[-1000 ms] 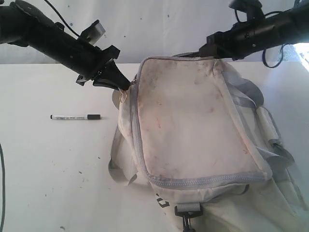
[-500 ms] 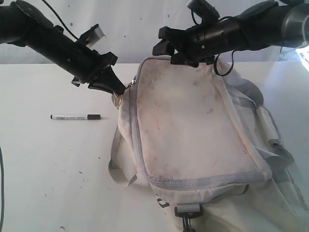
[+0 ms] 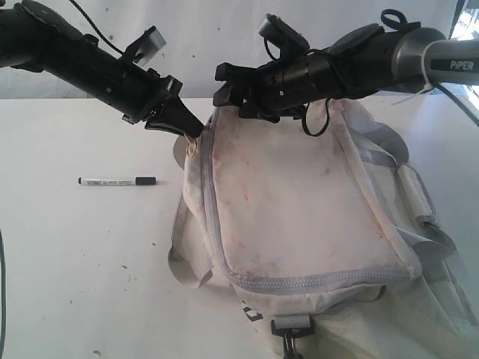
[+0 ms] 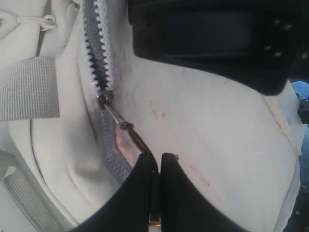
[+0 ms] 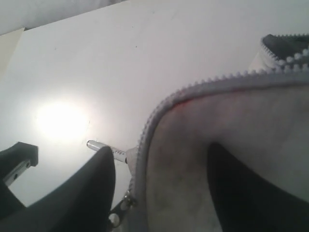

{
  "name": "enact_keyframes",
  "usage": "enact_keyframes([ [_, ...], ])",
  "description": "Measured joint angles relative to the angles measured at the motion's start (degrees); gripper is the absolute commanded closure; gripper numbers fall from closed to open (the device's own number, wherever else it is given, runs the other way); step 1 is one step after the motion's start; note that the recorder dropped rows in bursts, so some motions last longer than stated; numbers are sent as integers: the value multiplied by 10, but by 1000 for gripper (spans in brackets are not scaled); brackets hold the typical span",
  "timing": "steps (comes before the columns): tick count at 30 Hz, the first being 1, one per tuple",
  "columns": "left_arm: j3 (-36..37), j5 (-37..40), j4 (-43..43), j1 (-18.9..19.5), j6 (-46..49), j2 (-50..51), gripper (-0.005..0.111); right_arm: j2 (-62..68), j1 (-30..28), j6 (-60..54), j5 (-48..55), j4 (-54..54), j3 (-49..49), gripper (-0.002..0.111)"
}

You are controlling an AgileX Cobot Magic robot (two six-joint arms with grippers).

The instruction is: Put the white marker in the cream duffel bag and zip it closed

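Note:
The cream duffel bag lies on the white table, its stained top panel edged by a grey zipper. Left of the bag, apart from it, lies the white marker with its black cap toward the bag. My left gripper sits at the bag's far left corner, shut on the zipper pull. My right gripper hangs open close beside it over the same corner. In the right wrist view its fingers straddle the zipper edge of the bag, with the marker showing beyond.
A grey strap with a black clip hangs at the bag's near end. Grey webbing handles and a padded grip lie along the bag's right side. A loose strap loop sticks out on its left.
My right arm has swept left along the bag's far edge and now sits next to the left gripper. The left gripper keeps its hold on the zipper pull. The marker has not moved.

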Motion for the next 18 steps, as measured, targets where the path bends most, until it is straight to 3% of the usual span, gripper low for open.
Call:
enact_keyframes([
  [18,1,-1,-20,-37,60,0,107,5,0,0,0,0,0,59],
])
